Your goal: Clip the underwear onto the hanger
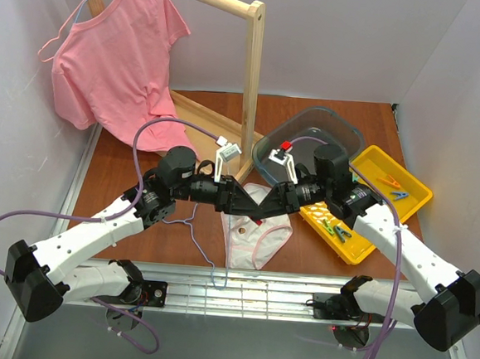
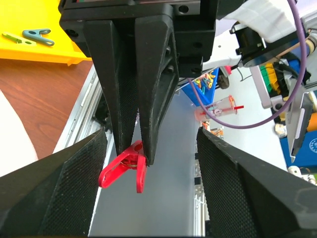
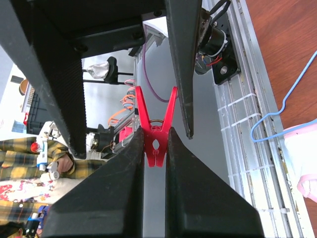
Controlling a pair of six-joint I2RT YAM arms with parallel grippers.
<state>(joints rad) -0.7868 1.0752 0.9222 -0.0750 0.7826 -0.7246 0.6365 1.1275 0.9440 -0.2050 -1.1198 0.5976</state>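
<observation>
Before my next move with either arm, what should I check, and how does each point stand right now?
1. Right gripper shut on the red clip: ok.
2. Left gripper open, its fingers either side of the clip: ok.
3. Clip handles free beyond the right gripper's hold: ok.
4. Underwear lying on the table below the grippers: ok.
5. Hanger wire lined up with the underwear's edge: cannot tell.

Hanger point(image 3: 297, 89) cut off at right-wrist frame edge, partly under left arm point(image 1: 103, 229) from above; underwear point(image 1: 256, 241) top covered.
</observation>
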